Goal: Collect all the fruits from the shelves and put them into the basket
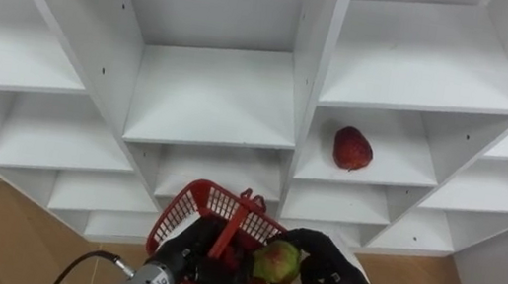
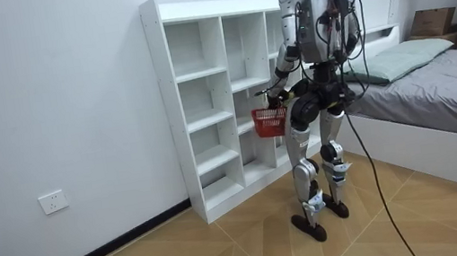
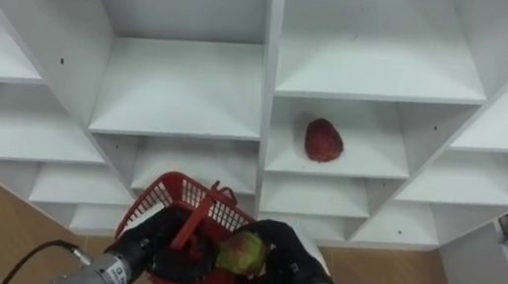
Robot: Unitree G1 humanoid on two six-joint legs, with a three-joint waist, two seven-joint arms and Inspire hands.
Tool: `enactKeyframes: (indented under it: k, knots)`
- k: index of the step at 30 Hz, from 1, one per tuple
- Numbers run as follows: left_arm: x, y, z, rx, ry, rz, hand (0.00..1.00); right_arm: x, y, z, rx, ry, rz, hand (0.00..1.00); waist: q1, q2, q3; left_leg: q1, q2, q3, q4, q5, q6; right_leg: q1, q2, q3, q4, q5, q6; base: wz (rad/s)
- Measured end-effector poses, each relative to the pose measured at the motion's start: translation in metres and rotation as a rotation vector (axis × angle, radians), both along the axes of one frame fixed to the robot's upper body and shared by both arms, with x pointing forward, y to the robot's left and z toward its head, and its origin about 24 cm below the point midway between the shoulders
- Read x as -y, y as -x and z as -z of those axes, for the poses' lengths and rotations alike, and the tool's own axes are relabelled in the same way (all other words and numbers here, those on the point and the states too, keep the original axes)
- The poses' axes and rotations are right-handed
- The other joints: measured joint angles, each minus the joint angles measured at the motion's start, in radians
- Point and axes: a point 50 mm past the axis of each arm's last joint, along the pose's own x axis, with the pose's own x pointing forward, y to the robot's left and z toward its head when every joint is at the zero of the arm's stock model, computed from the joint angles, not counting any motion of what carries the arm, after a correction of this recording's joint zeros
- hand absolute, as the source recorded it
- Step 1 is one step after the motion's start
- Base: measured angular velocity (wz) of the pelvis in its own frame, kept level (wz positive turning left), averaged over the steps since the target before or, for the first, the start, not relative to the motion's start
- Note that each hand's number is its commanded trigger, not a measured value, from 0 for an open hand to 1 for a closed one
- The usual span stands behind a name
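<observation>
Right hand (image 1: 323,271): fingers curled round a green-red fruit (image 1: 277,262), poised just above the basket, apparently so the fruit can drop in.
Left hand (image 1: 189,260): clamped on the handle of the red basket (image 1: 211,201), holding it under the fruit.
Remaining fruit: a red fruit (image 1: 353,148) lies on a closet (image 1: 211,96) shelf, right of the divider.
Room: the robot stands facing the white closet on a wood floor (image 2: 228,246), with a bed (image 2: 449,86) beside it.

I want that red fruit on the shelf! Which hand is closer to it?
Right. The right hand, holding a green fruit, is below the red fruit. The left hand is farther left, on the basket handle.
</observation>
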Motion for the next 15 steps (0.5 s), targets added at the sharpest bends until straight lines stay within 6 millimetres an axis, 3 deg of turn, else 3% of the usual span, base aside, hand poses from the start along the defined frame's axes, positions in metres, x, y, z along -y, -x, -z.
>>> enactKeyframes:
  k: [5,6,7,8,15]
  knots:
    - [0.001,0.000,0.000,-0.004,0.007,0.012,1.00,0.000,0.001,0.001,-0.006,0.002,0.000,1.00,0.000,0.000,0.0001,0.000,0.000,0.002,0.001,0.000,0.000,0.000,-0.001,0.000,-0.001,0.000,0.000,0.00]
    - [0.002,0.000,0.000,-0.005,0.010,0.015,1.00,0.000,0.001,0.001,-0.006,0.002,-0.001,0.74,0.000,0.000,0.0002,0.000,0.000,0.002,0.001,0.000,0.000,0.000,-0.001,0.000,-0.001,0.000,0.000,0.00]
    - [0.002,0.000,-0.001,-0.003,0.014,0.019,1.00,0.000,0.001,0.001,-0.006,0.002,0.000,0.13,-0.002,-0.001,0.0003,-0.001,0.000,0.002,0.001,0.000,0.000,-0.001,0.000,0.000,-0.002,0.000,0.000,0.00]
    - [0.003,0.000,-0.001,-0.001,0.016,0.022,1.00,0.000,0.001,0.001,-0.006,0.002,0.000,0.00,-0.002,-0.001,0.0003,-0.001,0.000,0.002,0.001,0.000,0.000,-0.001,0.000,0.000,-0.002,0.000,0.000,0.00]
    - [0.012,-0.005,-0.013,0.034,0.097,0.058,1.00,-0.001,0.001,0.001,-0.005,-0.001,-0.001,0.00,-0.004,-0.005,-0.0001,-0.001,-0.001,0.002,0.001,0.000,0.000,0.000,-0.002,-0.001,-0.002,0.000,0.000,0.00]
